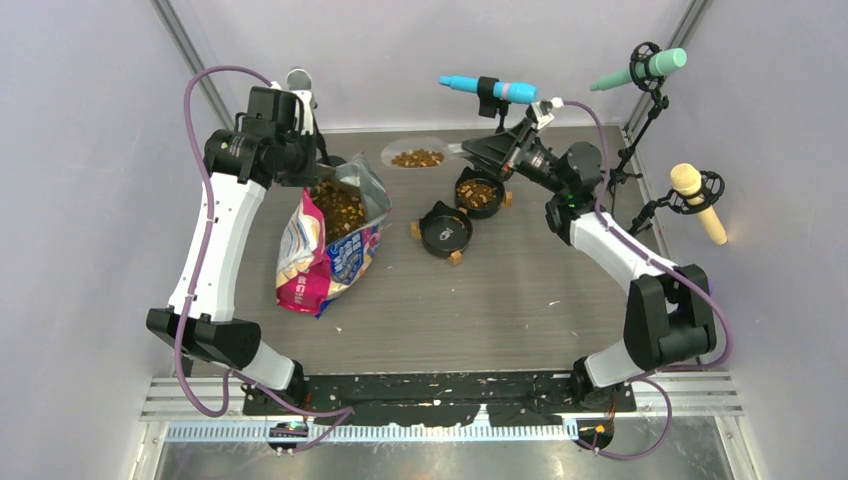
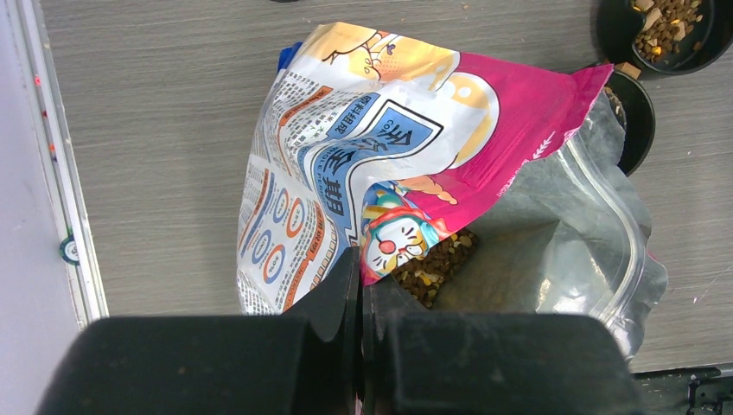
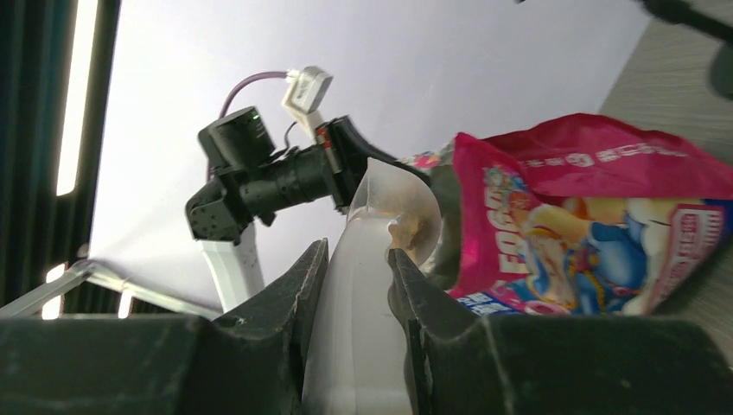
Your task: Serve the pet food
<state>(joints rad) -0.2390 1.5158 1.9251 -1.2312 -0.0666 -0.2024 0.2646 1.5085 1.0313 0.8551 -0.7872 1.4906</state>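
Observation:
The pink-and-blue pet food bag (image 1: 325, 250) lies left of centre, its mouth open on brown kibble (image 1: 340, 205). My left gripper (image 1: 316, 165) is shut on the bag's rim, and the left wrist view shows it (image 2: 361, 268) pinching the printed edge beside the kibble (image 2: 432, 264). My right gripper (image 1: 472, 150) is shut on the handle of a translucent scoop (image 1: 417, 157) that holds kibble and hovers behind the bowls. The right wrist view shows it (image 3: 356, 252) on the handle of the scoop (image 3: 389, 203), with the bag (image 3: 588, 225) beyond.
Two black bowls stand at centre: the far one (image 1: 478, 192) holds kibble, the near one (image 1: 445, 232) looks almost empty. Both show in the left wrist view, the full one (image 2: 666, 26) and the other (image 2: 638, 112). Microphones on stands, blue (image 1: 490, 90), green (image 1: 640, 70) and yellow (image 1: 697, 200), stand at the back right.

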